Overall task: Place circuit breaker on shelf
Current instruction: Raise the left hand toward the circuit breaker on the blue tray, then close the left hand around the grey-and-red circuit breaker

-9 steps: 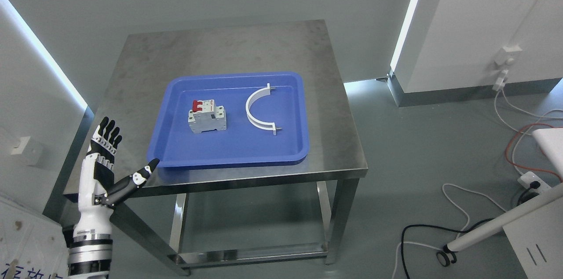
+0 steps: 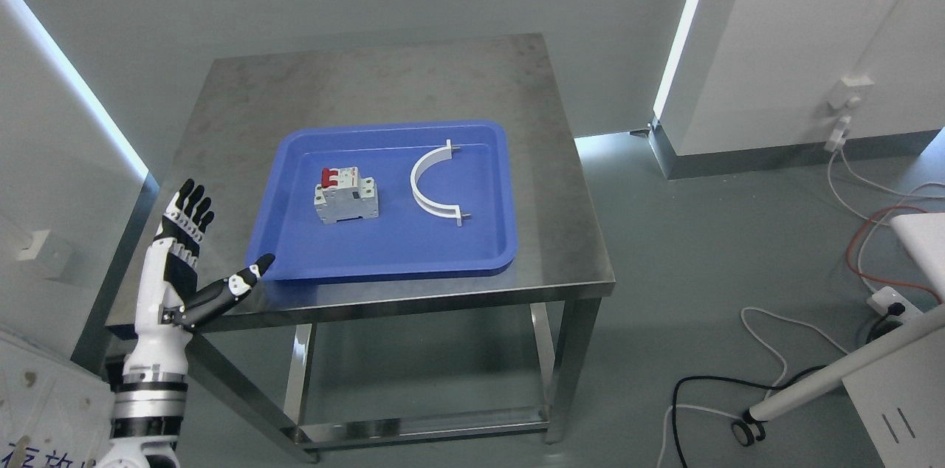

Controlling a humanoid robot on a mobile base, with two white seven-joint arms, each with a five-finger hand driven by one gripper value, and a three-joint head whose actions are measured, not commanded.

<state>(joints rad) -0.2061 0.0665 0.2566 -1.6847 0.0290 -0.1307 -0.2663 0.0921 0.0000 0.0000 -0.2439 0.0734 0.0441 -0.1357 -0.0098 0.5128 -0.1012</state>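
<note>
You've got the left hand [image 2: 177, 269] raised at the near-left corner of the steel table [image 2: 354, 84], fingers spread wide, thumb out toward the blue tray [image 2: 384, 265], holding nothing. The circuit breaker [image 2: 345, 196] sits in the tray's left half, red switches on its far side, well apart from the hand. A white curved bracket [image 2: 432, 186] lies to its right.

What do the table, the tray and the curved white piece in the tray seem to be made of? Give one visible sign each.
Table: likely stainless steel, with a dull brushed sheen.
Tray: probably moulded plastic, with uniform blue colour and rounded corners.
Curved white piece: apparently plastic, smooth and matte white.
</note>
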